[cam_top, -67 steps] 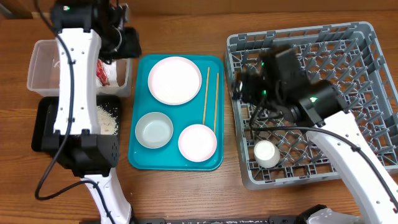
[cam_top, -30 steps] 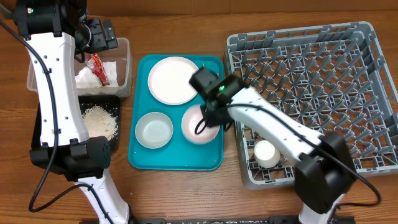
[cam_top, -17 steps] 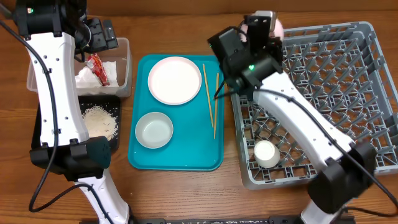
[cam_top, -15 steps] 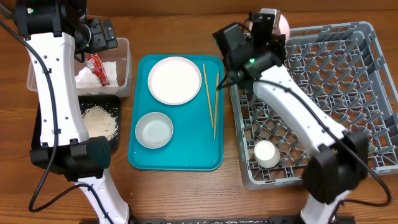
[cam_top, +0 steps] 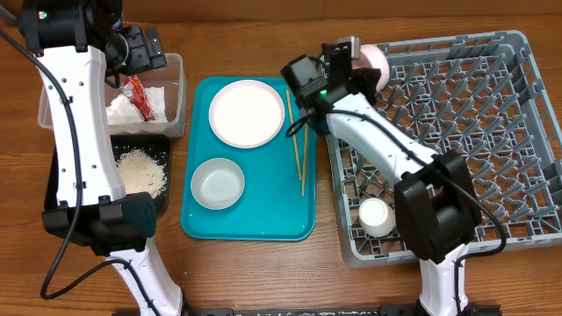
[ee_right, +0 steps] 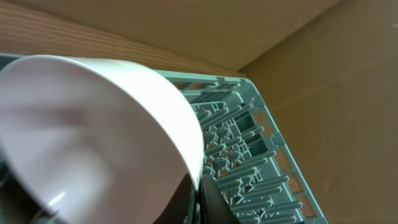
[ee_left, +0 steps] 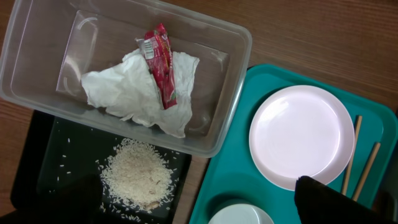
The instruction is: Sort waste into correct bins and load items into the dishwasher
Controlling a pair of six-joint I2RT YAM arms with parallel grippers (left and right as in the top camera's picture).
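Note:
My right gripper (cam_top: 356, 54) is shut on the rim of a white bowl (cam_top: 379, 58), tilted on its side over the far left corner of the grey dishwasher rack (cam_top: 492, 132). In the right wrist view the bowl (ee_right: 99, 130) fills the left, with the fingers (ee_right: 214, 202) pinching its rim above the rack pegs (ee_right: 249, 155). My left gripper (cam_top: 145, 46) hangs open over the clear tub (ee_left: 233, 81), which holds the napkin (ee_left: 134, 93) and the red wrapper (ee_left: 160, 65). Rice (ee_left: 137, 177) lies in the black tray (ee_left: 37, 162). A plate (cam_top: 247, 112), a second bowl (cam_top: 218, 184) and chopsticks (cam_top: 299, 140) lie on the teal tray.
The teal tray (cam_top: 250, 226) sits between the bins and the rack. A small white cup (cam_top: 378, 217) stands in the rack's near left part. Bare wooden table (cam_top: 263, 272) runs along the front edge.
My right gripper has lifted a white bowl off the teal tray and carried it to the rack's far left corner. The left arm has stayed still since a second ago.

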